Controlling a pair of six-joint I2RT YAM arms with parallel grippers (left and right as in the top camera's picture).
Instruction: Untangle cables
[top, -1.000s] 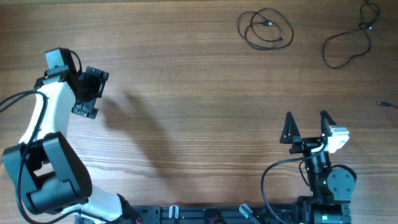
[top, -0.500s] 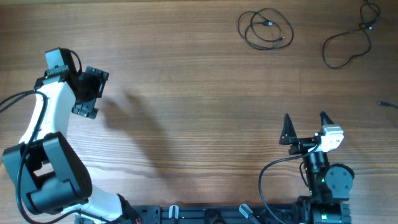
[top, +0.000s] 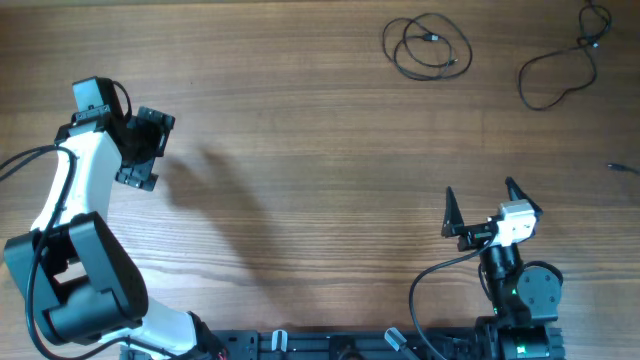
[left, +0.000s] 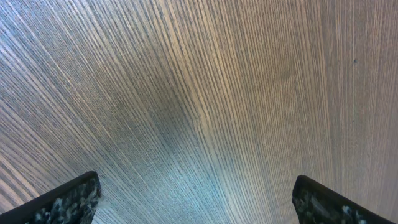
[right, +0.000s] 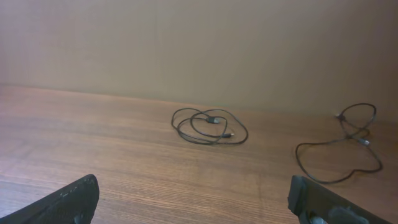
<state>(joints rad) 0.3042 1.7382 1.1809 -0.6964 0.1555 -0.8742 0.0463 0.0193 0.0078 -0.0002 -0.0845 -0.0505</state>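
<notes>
On my far left, the left gripper (top: 148, 150), black on a white-and-black arm, hangs over the brown wood-grain table (top: 320, 130). Its two fingers are spread wide and hold nothing. My left wrist view agrees: only grain lies between the fingertips (left: 65, 202).

Moving right past the middle, a thin black cable wound into a small loose coil (top: 430, 40) lies flat near the far edge of the table. A small plug end sits inside its loops.

Closer to me, at the near edge, the right gripper (top: 480, 195) points toward the far side. Its pointed black fingers stand wide apart and are empty, well away from both cords. Through the right wrist camera I see the coil (right: 208, 126) ahead, near the centre.

Farthest right, a second thin black cable (top: 522, 80) sprawls in one open loop toward the far right corner. It is clear of the coil and does not touch it. In the right wrist view it (right: 297, 154) lies at the right.
</notes>
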